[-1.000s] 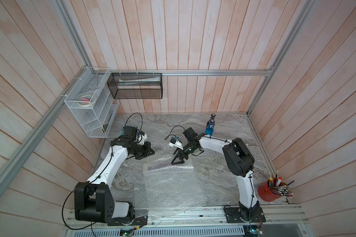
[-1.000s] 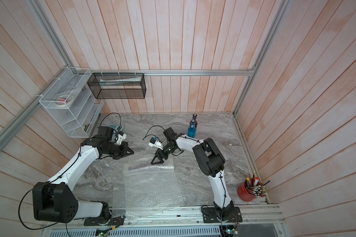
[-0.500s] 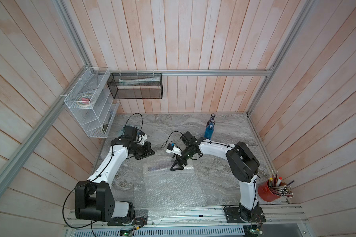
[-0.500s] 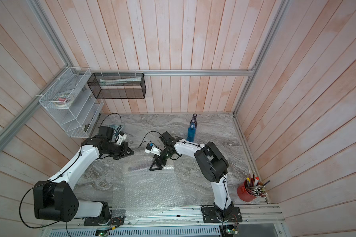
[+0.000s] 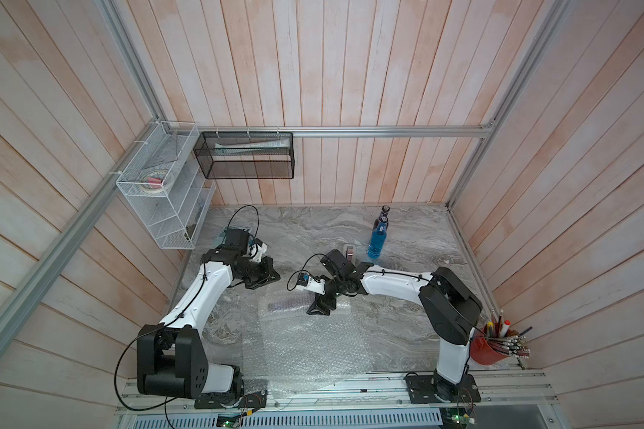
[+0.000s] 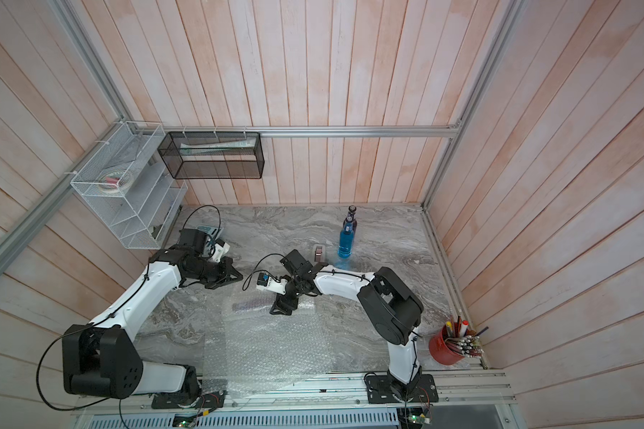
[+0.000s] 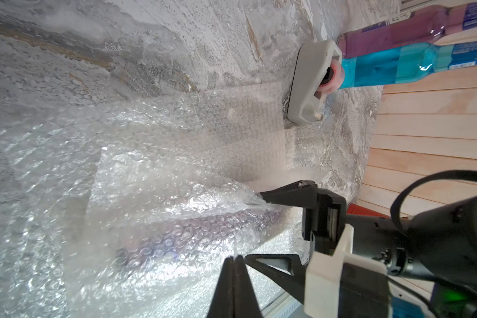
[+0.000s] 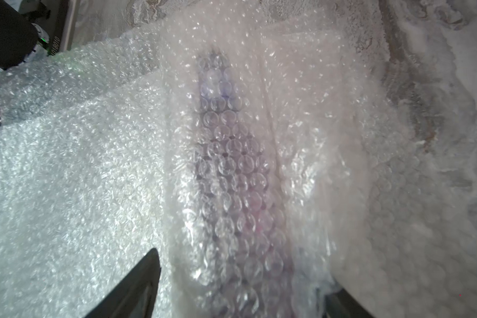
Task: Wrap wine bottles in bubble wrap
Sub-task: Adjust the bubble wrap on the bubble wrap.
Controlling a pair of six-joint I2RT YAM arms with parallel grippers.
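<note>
- The right gripper point(image 5: 318, 309) has shifted slightly nearer, still over the bubble wrap point(image 5: 305, 349); the left arm has not shifted.
- Its jaws stand apart, straddling the right end of the purple bottle point(image 5: 284, 307), which lies on its side under a flap at the sheet's far edge. It looks ready to pinch or roll the bundle.
- The left gripper point(image 5: 272, 278) is closed on nothing, parked far left of the sheet.
- The blue bottle point(image 5: 375, 241) and tape dispenser point(image 5: 350, 254) stand far right, well clear; the near sheet lies open for rolling.
</note>
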